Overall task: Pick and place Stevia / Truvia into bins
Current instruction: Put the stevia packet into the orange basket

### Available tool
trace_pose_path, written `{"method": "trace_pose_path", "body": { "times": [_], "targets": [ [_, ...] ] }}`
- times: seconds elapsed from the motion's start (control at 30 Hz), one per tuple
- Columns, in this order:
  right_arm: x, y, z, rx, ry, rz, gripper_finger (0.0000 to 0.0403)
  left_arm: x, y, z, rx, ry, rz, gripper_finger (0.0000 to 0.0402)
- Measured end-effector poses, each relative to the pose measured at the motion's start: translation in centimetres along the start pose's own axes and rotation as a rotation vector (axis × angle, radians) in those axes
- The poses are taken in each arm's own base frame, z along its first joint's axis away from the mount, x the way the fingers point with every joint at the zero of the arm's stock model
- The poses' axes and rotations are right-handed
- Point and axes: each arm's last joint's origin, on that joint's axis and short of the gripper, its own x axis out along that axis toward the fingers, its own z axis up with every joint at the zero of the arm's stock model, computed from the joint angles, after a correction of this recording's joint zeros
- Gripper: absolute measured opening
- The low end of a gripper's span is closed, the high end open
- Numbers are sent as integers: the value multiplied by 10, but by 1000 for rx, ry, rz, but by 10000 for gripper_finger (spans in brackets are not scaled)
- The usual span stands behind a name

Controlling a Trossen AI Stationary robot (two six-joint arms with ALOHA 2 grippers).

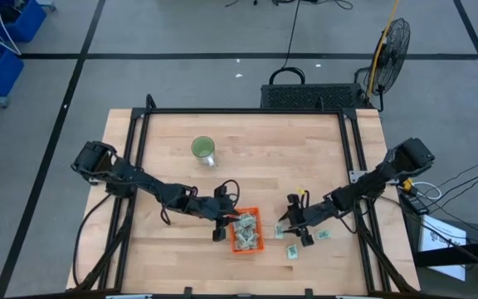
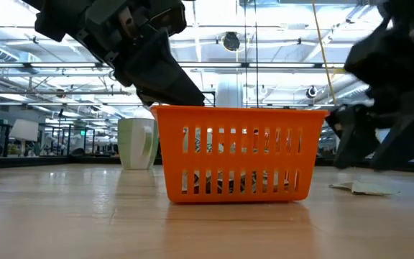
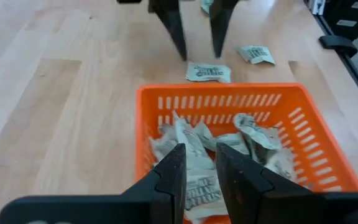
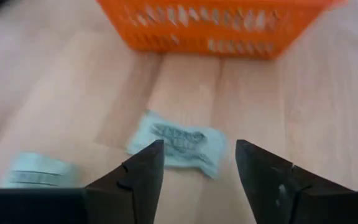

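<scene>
The orange tray [image 1: 246,232] sits near the table's near edge with several pale green and white sachets [image 3: 194,152] piled inside. My left gripper [image 3: 199,169] hovers over the tray's left wall, slightly open, holding nothing. Three more sachets lie flat on the table to the right of the tray [image 1: 280,229] [image 1: 291,252] [image 1: 323,235]. My right gripper [image 4: 197,163] is open and points down over the sachet nearest the tray [image 4: 178,144], one finger on each side of it. I see no touch.
A green-and-white cup [image 1: 203,149] stands upright on the table's far-left part, beyond the tray. A black frame rail [image 1: 357,166] runs along the table's right side. A fan [image 1: 392,41] stands off the table's far right corner.
</scene>
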Motion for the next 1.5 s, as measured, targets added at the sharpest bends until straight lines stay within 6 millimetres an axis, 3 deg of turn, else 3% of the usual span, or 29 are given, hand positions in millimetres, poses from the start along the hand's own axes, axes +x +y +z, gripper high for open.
{"method": "trace_pose_path", "body": {
  "times": [0.4, 0.8, 0.93, 1.2, 1.33, 1.5],
  "targets": [
    [23, -4, -16, 27, 20, -35, 165, 1, 7, 1, 9, 12, 19, 93],
    [21, -12, -8, -49, -31, -40, 31, 1, 7, 0, 9, 20, 21, 93],
    [6, -18, 12, -108, -128, -62, 5, -2, 6, 3, 6, 4, 6, 93],
    [-30, -35, 62, -124, -523, -120, 12, -19, 5, 17, 57, -47, -15, 93],
    [-18, -42, 65, -165, -504, -87, 12, -32, 5, 26, 83, -86, 3, 93],
    [15, -42, 73, -188, -448, -13, 13, -39, 8, 31, 90, -121, 94, 93]
  ]
}}
